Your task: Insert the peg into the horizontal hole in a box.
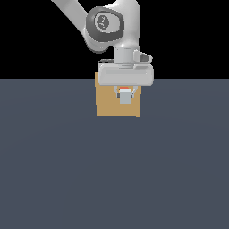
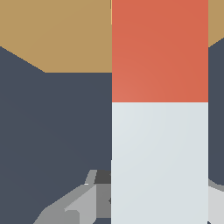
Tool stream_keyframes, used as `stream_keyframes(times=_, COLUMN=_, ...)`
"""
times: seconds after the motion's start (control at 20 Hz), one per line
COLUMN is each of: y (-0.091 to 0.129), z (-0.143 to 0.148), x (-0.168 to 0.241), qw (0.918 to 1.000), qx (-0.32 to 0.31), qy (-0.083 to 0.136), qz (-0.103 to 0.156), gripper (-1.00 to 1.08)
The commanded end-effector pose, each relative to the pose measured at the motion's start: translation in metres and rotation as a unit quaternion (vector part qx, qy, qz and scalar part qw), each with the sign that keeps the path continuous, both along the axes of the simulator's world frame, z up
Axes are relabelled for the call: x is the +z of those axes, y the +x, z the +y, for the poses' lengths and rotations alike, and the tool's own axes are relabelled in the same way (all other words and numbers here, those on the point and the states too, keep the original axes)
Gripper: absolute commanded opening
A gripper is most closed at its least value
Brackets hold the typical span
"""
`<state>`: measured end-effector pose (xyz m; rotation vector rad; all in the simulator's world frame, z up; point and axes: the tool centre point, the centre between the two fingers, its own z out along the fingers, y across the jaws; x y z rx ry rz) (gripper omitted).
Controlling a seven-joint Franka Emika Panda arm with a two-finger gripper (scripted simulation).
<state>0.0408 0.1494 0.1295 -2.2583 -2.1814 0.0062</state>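
Tool point(image 1: 125, 91) pinches the peg point(image 2: 159, 131), we judge, its pale end toward us and its orange tip at twelve o'clock against the box point(image 1: 107, 105) on the desk point(image 1: 114, 170). We cannot see the hole. If the peg sits tilted or off-centre, its tip could jam on the face and shove the box.

Peg point(image 1: 125, 95) before box point(image 1: 107, 105)
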Motion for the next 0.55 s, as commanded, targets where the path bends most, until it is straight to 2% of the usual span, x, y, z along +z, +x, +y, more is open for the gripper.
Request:
stream_keyframes(times=0.0, y=0.001, z=0.024, x=0.003, qw=1.0000, qx=0.001, qy=0.001, qz=-0.002, gripper=-1.00)
stream_keyframes(times=0.25, y=0.003, z=0.054, x=0.003, qw=1.0000, qx=0.001, qy=0.001, qz=-0.003, gripper=-1.00)
stream_keyframes(times=0.5, y=0.004, z=0.063, x=0.004, qw=1.0000, qx=0.001, qy=0.001, qz=-0.003, gripper=-1.00)
